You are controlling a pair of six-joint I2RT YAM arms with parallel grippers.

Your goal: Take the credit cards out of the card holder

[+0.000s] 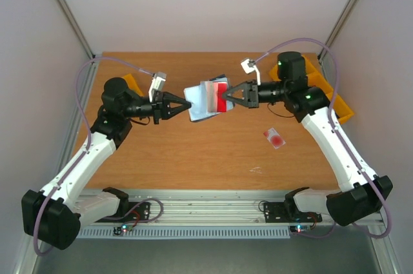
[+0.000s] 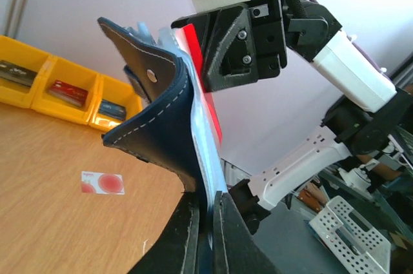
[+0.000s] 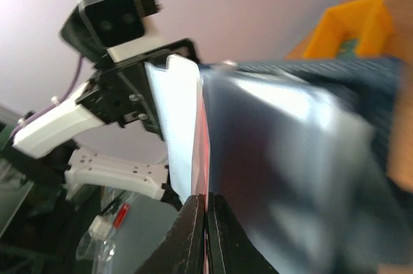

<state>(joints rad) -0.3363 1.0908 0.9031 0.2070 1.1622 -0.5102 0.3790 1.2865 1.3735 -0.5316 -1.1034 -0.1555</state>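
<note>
The dark navy card holder (image 1: 201, 103) hangs open in the air above the table's middle, held between both arms. My left gripper (image 1: 187, 107) is shut on its pale inner sleeves from the left; the left wrist view shows the navy cover (image 2: 161, 126) and sleeves rising from between the closed fingers (image 2: 187, 235). My right gripper (image 1: 224, 98) comes from the right and is shut on a red credit card (image 1: 221, 97) standing in the holder. In the right wrist view that red card (image 3: 204, 151) runs up from the gripper (image 3: 206, 213) beside the blurred holder (image 3: 290, 158). Another whitish credit card with a red patch (image 1: 275, 137) lies on the table.
Yellow bins stand at the back right (image 1: 337, 97) and back left (image 1: 133, 83); those in the left wrist view (image 2: 51, 87) hold small items. A small white scrap (image 1: 256, 171) lies on the wood near the front. Grey walls close in the table.
</note>
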